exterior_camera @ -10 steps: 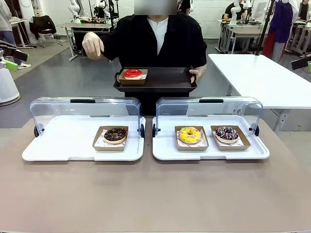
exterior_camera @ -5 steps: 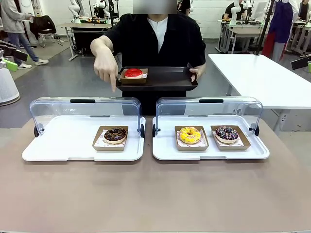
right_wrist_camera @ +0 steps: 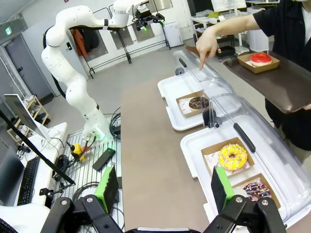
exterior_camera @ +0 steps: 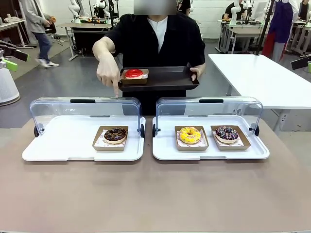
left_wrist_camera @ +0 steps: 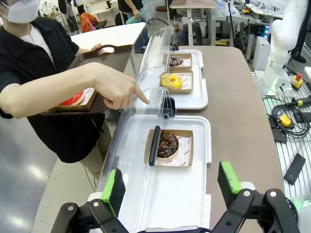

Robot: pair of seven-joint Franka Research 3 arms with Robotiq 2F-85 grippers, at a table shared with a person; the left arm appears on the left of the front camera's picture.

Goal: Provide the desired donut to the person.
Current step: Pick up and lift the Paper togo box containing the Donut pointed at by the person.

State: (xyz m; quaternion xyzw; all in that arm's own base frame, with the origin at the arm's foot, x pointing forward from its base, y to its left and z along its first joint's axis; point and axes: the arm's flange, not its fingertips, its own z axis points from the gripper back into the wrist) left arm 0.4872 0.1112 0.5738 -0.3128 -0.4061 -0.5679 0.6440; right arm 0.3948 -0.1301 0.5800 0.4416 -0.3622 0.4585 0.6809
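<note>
The person (exterior_camera: 155, 43) stands at the far side, holding a dark tray (exterior_camera: 167, 80) with a red donut (exterior_camera: 134, 73) in a paper box. Their free hand (exterior_camera: 109, 74) points down over the left white tray (exterior_camera: 63, 141), toward the chocolate donut (exterior_camera: 115, 134) in its box. That chocolate donut (left_wrist_camera: 167, 144) lies ahead of my left gripper (left_wrist_camera: 172, 187), which is open and empty. The right white tray (exterior_camera: 209, 151) holds a yellow donut (exterior_camera: 189, 134) and a dark sprinkled donut (exterior_camera: 226, 133). My right gripper (right_wrist_camera: 160, 187) hangs open above the table, well back from the yellow donut (right_wrist_camera: 232, 156).
Both white trays have clear hinged lids (exterior_camera: 85, 108) standing raised at their far edge, with black handles. The brown table (exterior_camera: 155, 194) spreads bare in front of the trays. A white table (exterior_camera: 262, 77) stands at the back right. A bystander (exterior_camera: 36, 19) walks far left.
The person's free hand came down from shoulder height and now points at the left tray. The held tray lifted slightly. The bystander walked rightward in the background.
</note>
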